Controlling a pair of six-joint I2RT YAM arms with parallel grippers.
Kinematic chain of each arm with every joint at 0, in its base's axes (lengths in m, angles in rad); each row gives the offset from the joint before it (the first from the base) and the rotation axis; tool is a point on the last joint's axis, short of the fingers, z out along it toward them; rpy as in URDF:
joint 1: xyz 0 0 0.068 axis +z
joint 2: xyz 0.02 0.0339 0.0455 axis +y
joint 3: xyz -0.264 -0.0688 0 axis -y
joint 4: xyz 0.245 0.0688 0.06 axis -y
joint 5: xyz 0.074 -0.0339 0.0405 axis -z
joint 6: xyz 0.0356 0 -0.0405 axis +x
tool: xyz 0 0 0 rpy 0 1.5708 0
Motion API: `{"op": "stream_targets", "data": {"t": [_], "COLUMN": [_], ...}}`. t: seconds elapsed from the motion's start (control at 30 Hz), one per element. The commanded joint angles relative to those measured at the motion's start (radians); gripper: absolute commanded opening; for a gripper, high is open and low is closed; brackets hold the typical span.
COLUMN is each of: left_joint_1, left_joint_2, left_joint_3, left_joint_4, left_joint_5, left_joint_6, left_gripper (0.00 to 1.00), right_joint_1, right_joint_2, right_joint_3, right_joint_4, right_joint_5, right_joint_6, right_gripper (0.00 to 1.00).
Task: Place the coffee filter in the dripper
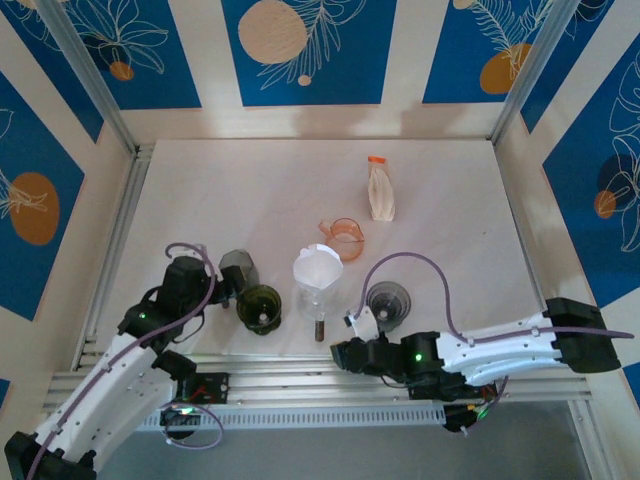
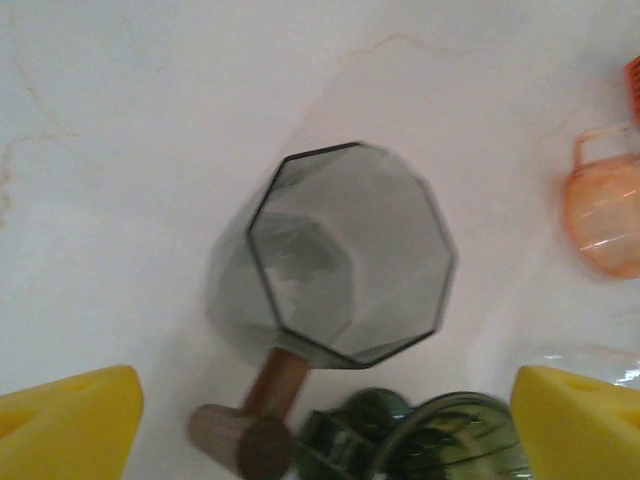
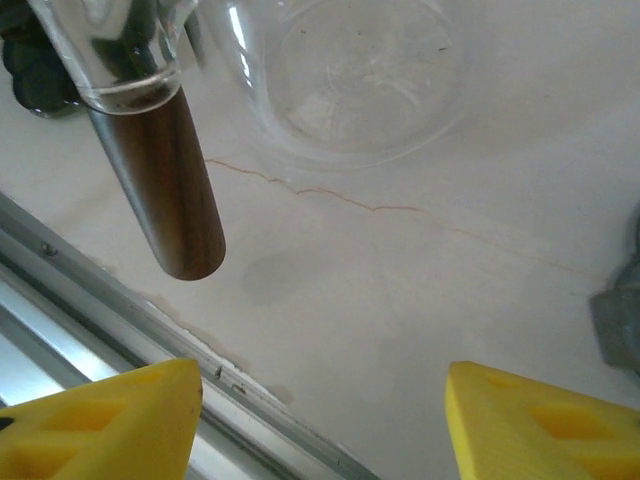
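The white paper coffee filter (image 1: 318,268) stands open as a cone in the mouth of a clear glass dripper (image 3: 360,70) with a dark wooden handle (image 3: 165,180) pointing at the near edge. My right gripper (image 3: 320,425) is open and empty just right of that handle, low over the table by the front rail, and appears in the overhead view too (image 1: 352,345). My left gripper (image 2: 320,430) is open above a grey faceted glass dripper (image 2: 345,255) with a wooden handle, nothing between its fingers (image 2: 65,425).
A green glass dripper (image 1: 260,305) stands beside the grey one. A dark ribbed dripper (image 1: 388,300) sits by my right wrist. Farther back are an orange measuring cup (image 1: 343,236) and a clipped bag of filters (image 1: 380,195). The metal front rail (image 3: 120,320) runs close under my right gripper.
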Motion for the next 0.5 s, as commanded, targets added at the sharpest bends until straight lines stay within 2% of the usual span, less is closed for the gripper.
{"op": "stream_targets", "data": {"t": [0.0,0.03,0.07,0.2,0.37,0.47], "left_joint_1": [0.006,0.006,0.006,0.005,0.006,0.006], "left_joint_2": [-0.008,-0.011,-0.014,-0.022,-0.037,-0.04], "left_joint_3": [0.04,0.041,0.042,0.045,0.051,0.058], "left_joint_4": [0.027,0.03,0.03,0.024,0.022,0.022], "left_joint_5": [0.079,0.086,0.09,0.097,0.106,0.111], "left_joint_6": [-0.011,-0.012,-0.013,-0.015,-0.016,-0.018], "left_gripper": [0.98,0.99,1.0,1.0,1.0,1.0], "right_joint_1": [-0.026,-0.032,-0.04,-0.067,-0.104,-0.124], "right_joint_2": [0.051,0.064,0.076,0.102,0.122,0.141], "right_joint_3": [0.048,0.052,0.053,0.044,0.009,0.017], "right_joint_4": [0.098,0.109,0.123,0.144,0.264,0.275], "right_joint_5": [-0.013,-0.018,-0.024,-0.029,-0.082,-0.086], "right_joint_6": [-0.063,-0.07,-0.08,-0.066,-0.145,-0.17], "right_gripper": [0.68,0.85,0.86,0.86,0.83,0.81]}}
